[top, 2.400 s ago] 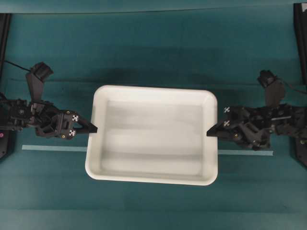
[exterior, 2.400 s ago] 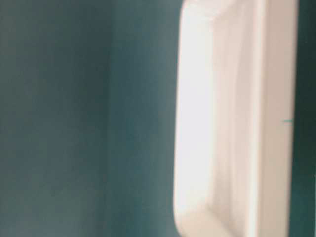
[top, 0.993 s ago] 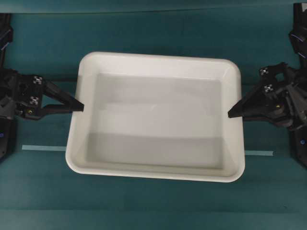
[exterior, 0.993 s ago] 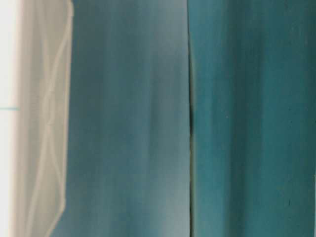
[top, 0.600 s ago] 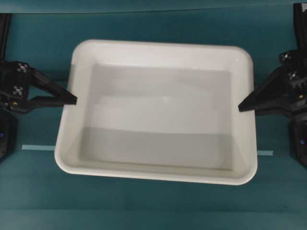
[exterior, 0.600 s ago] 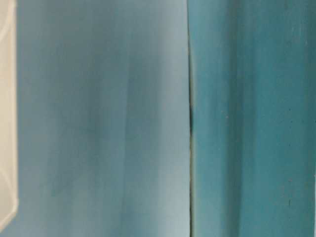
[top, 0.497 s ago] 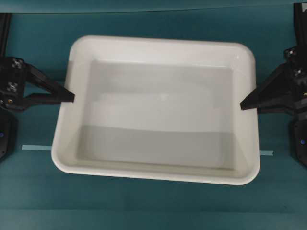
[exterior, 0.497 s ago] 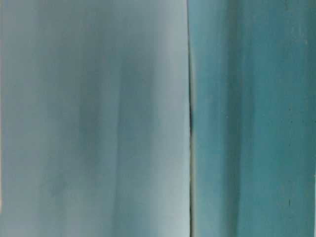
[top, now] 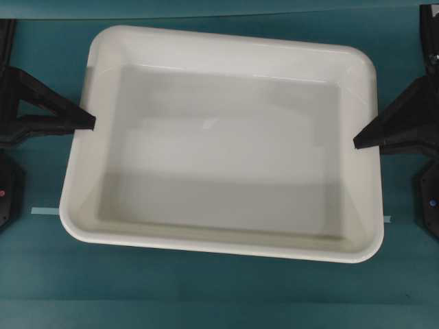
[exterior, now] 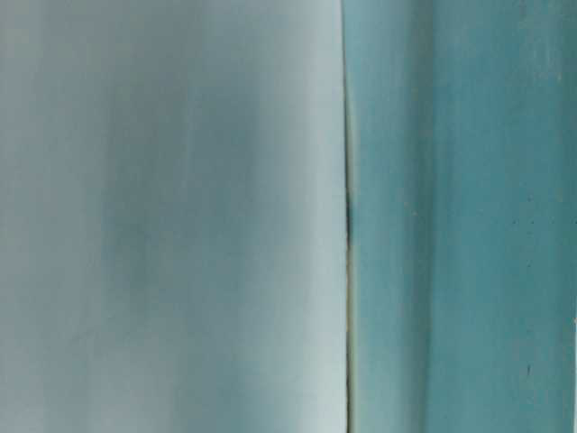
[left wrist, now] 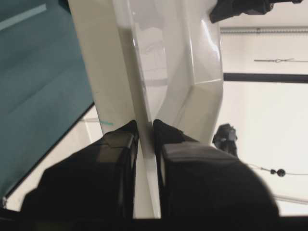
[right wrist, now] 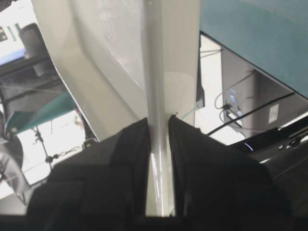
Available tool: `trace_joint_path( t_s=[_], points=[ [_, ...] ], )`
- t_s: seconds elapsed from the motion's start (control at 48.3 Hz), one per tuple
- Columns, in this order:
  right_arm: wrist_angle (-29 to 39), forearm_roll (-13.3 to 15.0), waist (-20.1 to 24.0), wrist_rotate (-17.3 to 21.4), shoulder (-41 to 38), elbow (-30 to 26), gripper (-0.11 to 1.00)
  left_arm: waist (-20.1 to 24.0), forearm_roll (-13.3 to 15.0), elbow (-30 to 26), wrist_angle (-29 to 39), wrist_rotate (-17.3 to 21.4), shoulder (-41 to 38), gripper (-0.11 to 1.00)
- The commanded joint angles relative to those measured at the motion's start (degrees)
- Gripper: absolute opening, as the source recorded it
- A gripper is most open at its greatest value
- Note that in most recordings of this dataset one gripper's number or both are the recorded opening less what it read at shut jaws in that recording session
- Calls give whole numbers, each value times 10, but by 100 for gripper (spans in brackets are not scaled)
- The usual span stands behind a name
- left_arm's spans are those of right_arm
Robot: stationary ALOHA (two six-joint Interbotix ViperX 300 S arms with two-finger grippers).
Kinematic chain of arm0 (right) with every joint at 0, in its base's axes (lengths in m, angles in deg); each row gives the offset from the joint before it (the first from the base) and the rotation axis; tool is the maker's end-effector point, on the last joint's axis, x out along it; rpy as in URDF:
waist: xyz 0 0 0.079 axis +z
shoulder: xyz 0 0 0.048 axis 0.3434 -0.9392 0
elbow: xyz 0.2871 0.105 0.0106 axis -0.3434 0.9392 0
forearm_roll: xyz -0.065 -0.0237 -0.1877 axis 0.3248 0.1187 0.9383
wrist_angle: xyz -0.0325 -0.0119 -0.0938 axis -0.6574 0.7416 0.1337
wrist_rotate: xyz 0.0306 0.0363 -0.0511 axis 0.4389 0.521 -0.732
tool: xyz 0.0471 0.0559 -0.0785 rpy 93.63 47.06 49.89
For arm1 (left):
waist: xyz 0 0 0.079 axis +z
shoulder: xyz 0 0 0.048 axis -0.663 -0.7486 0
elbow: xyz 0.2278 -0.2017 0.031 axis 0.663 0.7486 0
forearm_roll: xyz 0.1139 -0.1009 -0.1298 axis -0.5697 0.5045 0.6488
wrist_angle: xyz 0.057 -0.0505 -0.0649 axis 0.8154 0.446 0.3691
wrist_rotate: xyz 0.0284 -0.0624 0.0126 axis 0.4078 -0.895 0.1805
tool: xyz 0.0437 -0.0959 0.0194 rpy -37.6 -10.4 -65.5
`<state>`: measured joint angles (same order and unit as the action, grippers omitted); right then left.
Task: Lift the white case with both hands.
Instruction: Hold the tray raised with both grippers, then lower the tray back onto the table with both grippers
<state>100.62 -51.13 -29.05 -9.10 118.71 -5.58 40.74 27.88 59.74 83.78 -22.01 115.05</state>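
Raised white case (top: 219, 147), tape strip (top: 42, 212) perhaps beneath.

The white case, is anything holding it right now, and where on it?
Yes. The white case is pinched by both grippers: the left gripper clamps the rim of its left short side, the right gripper the rim of its right short side.

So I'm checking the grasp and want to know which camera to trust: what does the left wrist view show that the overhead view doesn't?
Only the left wrist view shows the left end effector from behind, with the white case's rim pinched between its two fingers, and the room beyond the table edge.

Only the overhead view shows the whole case, both end effectors on opposite rims, left and right, and the tape strip on the teal table.

Both show the case, the left end effector, the tape and the teal surface.
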Motion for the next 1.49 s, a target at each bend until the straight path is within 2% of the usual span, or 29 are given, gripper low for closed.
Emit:
trace_joint_path(
  t_s=[0.0, 0.517, 0.641, 0.786, 1.076, 1.262, 1.469],
  points=[
    [-11, -2, -11, 2, -23, -17, 12, -4, -2, -13, -7, 5, -33, 8],
    [-11, 1, -10, -2, -23, -11, 12, -4, -2, -4, -7, 4, -34, 8],
    [-11, 11, -10, -2, -22, 0, 12, -4, -2, 5, -8, 2, -40, 8],
    [-22, 23, -10, -11, -24, 30, 12, -4, -2, 39, -13, 2, -45, 8],
    [-47, 23, -3, -67, -29, 126, 12, 9, -2, 150, -81, 2, -40, 8],
    [-99, 24, -2, -79, -33, 194, 12, 26, -4, 196, -109, 3, -49, 7],
    [-146, 24, -2, -83, -47, 245, 12, 29, -4, 235, -120, 2, -69, 6]
  ],
)
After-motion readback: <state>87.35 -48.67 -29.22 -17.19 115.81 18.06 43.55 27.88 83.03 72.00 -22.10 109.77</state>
